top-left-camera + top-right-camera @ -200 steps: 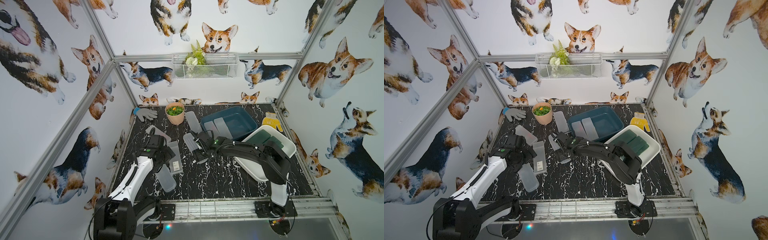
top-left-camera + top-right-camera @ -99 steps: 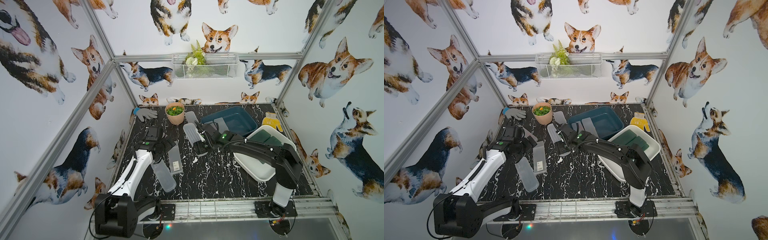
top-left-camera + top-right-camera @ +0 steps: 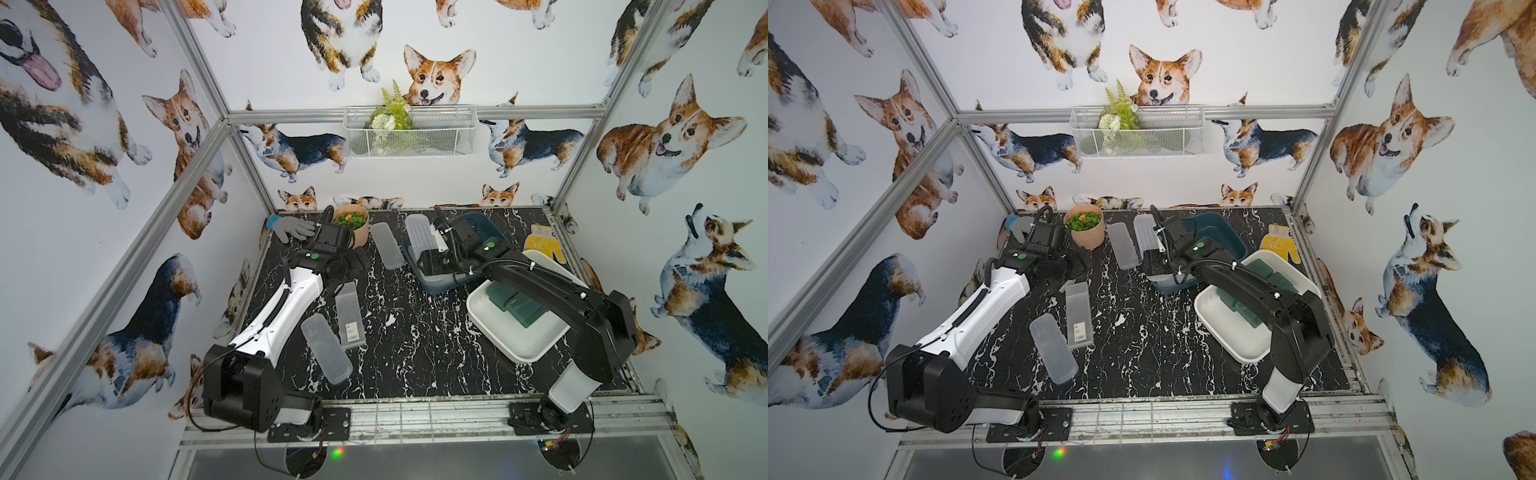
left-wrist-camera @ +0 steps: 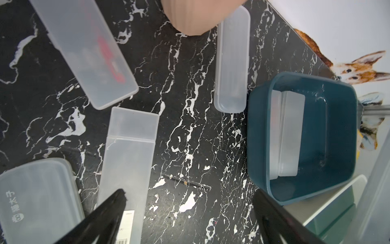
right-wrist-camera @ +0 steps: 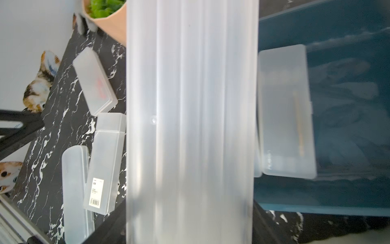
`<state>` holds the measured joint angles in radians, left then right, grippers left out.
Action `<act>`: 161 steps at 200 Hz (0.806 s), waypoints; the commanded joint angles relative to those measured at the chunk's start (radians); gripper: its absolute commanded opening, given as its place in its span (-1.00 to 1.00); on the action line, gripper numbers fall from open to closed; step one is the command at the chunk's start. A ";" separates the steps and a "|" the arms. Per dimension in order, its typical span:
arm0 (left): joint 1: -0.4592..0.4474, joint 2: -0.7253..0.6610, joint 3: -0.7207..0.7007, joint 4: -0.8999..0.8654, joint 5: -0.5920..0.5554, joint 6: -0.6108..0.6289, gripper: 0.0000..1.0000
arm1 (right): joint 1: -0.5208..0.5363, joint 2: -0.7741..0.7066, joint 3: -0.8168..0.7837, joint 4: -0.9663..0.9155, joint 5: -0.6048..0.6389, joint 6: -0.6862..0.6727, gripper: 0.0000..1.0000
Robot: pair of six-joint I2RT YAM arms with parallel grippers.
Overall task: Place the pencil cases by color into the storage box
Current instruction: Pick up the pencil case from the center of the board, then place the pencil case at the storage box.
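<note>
My right gripper (image 5: 190, 224) is shut on a frosted pencil case (image 3: 419, 232), held over the near-left rim of the blue storage box (image 3: 500, 232). Frosted cases (image 4: 287, 135) lie inside that box. Dark green cases (image 3: 519, 303) lie in the white storage box (image 3: 490, 332). My left gripper (image 4: 190, 205) hangs open over bare table next to the peach pot, holding nothing. Loose frosted cases lie on the table: one (image 3: 386, 249) by the blue box, a labelled one (image 3: 351, 311), a rounded one (image 3: 326, 353), and one with red print (image 4: 84, 48).
A peach pot of plants (image 3: 353, 226) and a grey glove (image 3: 293, 228) sit at the back left. A yellow glove (image 3: 544, 245) lies at the back right. A wire basket (image 3: 409, 133) hangs on the back wall.
My right arm carried the frosted case back and to the right, from the table's middle to over the blue box. My left arm moved toward the back, near the pot.
</note>
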<state>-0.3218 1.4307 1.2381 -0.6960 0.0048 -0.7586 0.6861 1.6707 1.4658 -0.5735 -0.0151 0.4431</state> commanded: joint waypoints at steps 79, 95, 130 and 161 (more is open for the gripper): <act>-0.159 0.130 0.158 -0.070 -0.011 0.163 0.92 | -0.296 0.065 0.075 -0.320 -0.116 -0.232 0.18; -0.175 0.123 0.150 -0.069 -0.001 0.176 0.92 | -0.305 0.122 0.118 -0.373 -0.108 -0.290 0.18; -0.184 0.080 0.114 -0.060 0.024 0.191 0.92 | -0.315 0.240 0.226 -0.449 -0.063 -0.382 0.18; -0.188 0.045 0.104 -0.057 0.058 0.225 0.92 | -0.331 0.332 0.320 -0.475 -0.024 -0.436 0.20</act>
<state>-0.5072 1.5002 1.3453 -0.7544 0.0292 -0.5724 0.3676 1.9518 1.7287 -0.9928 -0.0814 0.0952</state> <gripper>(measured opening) 0.961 0.748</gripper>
